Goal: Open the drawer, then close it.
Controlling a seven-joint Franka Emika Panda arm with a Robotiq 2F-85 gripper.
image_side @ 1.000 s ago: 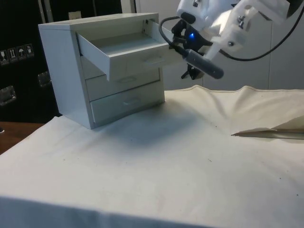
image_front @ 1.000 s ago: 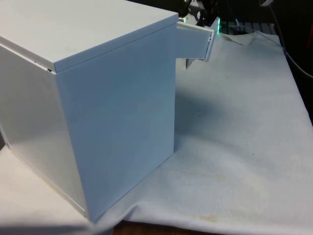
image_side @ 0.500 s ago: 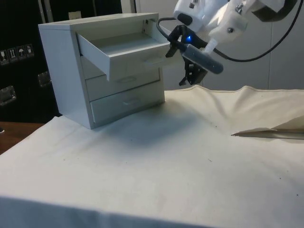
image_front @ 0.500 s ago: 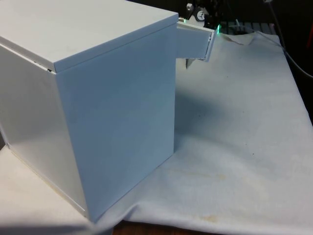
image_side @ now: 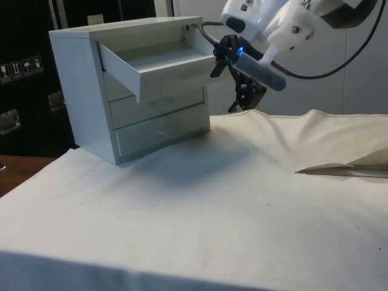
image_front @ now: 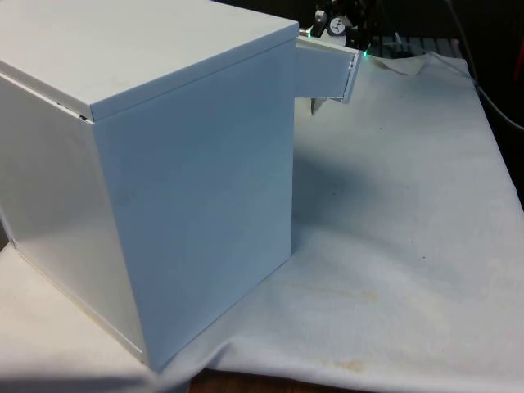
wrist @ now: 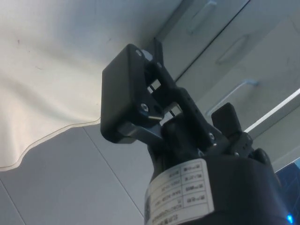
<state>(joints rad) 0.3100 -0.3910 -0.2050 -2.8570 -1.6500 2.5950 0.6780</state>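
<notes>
Side view: the gripper has swung down just beside the top drawer front, clear of its handle, jaws apparently released and empty. The drawer stands pulled out of the white chest of drawers; closing remains.

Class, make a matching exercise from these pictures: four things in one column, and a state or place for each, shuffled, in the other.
1. white top drawer
2. white middle drawer
3. black two-finger gripper
4. white table cloth

a. hangs in front of the chest
b. pulled out
c. pushed in
d. spread under the chest

Pairs: 1-b, 2-c, 3-a, 4-d
</notes>
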